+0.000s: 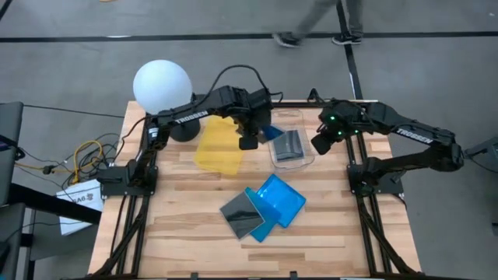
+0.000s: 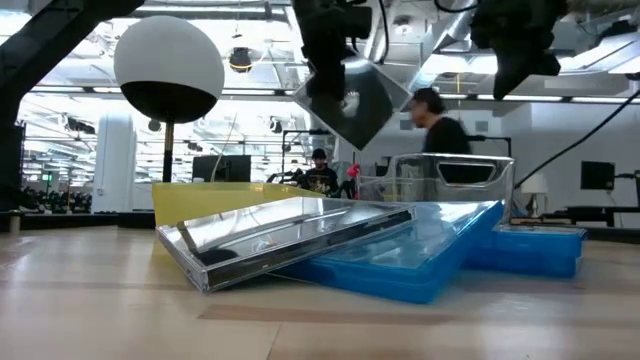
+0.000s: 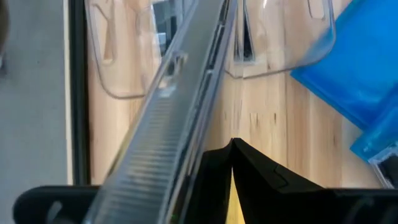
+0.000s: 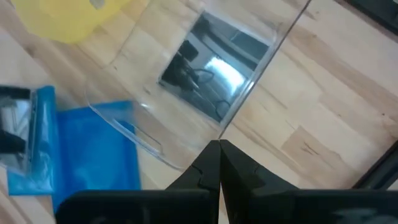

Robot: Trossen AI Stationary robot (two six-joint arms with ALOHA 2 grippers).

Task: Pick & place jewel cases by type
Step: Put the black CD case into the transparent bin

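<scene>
A clear grey jewel case [image 2: 350, 100] hangs tilted, one corner down, above the table's far middle, with my left gripper [image 1: 249, 142] shut on it. It is edge-on in the left wrist view [image 3: 168, 118]. The clear container [image 1: 292, 148] holds a grey case [image 4: 211, 74] lying flat inside. Near the table's middle, another grey case [image 1: 243, 214] leans on a stack of blue cases [image 1: 278, 198]. My right gripper [image 1: 319, 144] hovers shut beside the container's right side, with nothing in it [image 4: 219, 155]. My left gripper pinches the grey case near its upper edge [image 2: 335, 75] between its two fingers, coming from above and slanting down. One finger [image 3: 255, 180] shows beside the case's ribbed edge [image 3: 186, 162]; the case hides part of the other. The case hangs clear of the table, tilted.
A flat yellow tray [image 1: 218, 144] lies left of the container, under my left arm. A white globe lamp [image 1: 162, 85] stands at the far left corner. A person [image 1: 319, 23] walks past beyond the far edge. Bare wood lies along the near edge [image 1: 194, 249].
</scene>
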